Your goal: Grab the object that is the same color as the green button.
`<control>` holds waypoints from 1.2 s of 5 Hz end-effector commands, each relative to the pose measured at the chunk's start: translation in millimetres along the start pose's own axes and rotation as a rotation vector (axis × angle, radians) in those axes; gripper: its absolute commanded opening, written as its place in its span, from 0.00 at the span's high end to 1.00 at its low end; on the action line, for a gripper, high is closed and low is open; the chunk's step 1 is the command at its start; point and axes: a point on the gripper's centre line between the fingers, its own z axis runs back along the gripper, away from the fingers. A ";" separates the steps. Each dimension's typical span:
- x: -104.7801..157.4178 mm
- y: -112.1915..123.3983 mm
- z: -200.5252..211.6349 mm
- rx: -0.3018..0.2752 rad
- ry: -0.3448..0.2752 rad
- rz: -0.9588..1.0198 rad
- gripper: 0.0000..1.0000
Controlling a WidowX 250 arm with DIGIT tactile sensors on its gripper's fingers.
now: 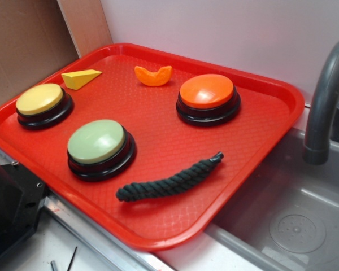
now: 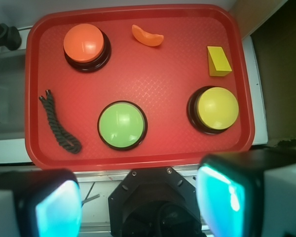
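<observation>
A dark green twisted rope piece [image 1: 169, 182] [image 2: 59, 128] lies on the red tray [image 1: 260, 130] [image 2: 163, 74], near its front edge in the exterior view. Beside it stands the green button [image 1: 97, 144] [image 2: 121, 124], pale green dome on a black base. In the wrist view my gripper [image 2: 138, 205] hangs high above the tray's near edge. It is open, with nothing between its two teal pads [image 2: 56, 210]. The rope lies far from the fingers, at the tray's left side. The exterior view does not show the gripper.
A yellow-topped button [image 1: 40, 101] [image 2: 216, 108], an orange-topped button [image 1: 208, 95] [image 2: 85, 44], a yellow wedge [image 1: 80, 78] [image 2: 218, 61] and an orange crescent [image 1: 153, 75] [image 2: 148, 36] also sit on the tray. A grey sink [image 1: 294, 220] with a dark faucet [image 1: 325, 101] adjoins it. The black robot base [image 2: 155, 202] stands before it.
</observation>
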 end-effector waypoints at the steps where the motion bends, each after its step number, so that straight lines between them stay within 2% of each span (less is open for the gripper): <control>1: 0.0 0.0 0.0 0.000 0.000 0.000 0.00; 2: 4.5 -49.5 -15.3 0.059 -0.028 -0.220 0.00; 3: 2.9 -91.7 -34.3 0.091 -0.058 -0.282 0.00; 4: -11.0 -103.5 -66.6 0.029 -0.020 -0.347 0.00; 5: -8.9 -98.3 -105.3 0.000 0.019 -0.356 0.00; 6: 7.6 -106.3 -136.6 0.007 0.044 -0.395 0.00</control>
